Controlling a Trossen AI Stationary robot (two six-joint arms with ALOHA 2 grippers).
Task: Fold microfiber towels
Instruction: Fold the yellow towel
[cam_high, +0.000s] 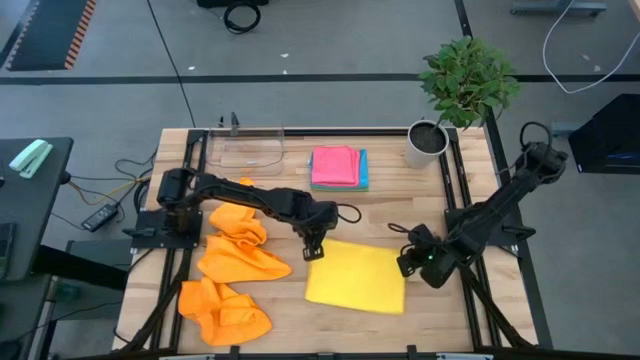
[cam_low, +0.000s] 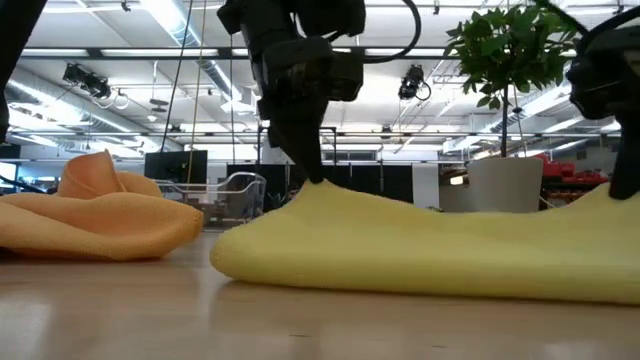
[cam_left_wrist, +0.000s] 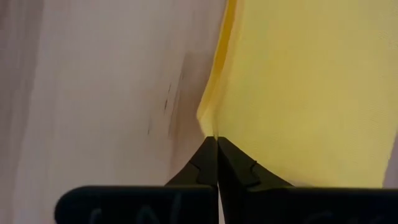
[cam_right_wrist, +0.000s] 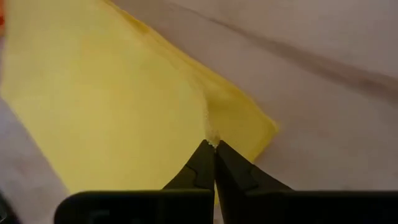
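Jaws of both arms pinched on yellow towel (cam_high: 356, 277) corners.

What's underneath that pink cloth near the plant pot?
The pink cloth lies folded on a blue cloth, whose edge peeks out along one side. Whether anything else is under them cannot be seen.

Bright, even overhead light from ceiling strip lamps (cam_low: 190, 25) floods the scene, casting only soft shadows on the wooden table (cam_high: 440, 320), while both wrist views blur softly at close range.
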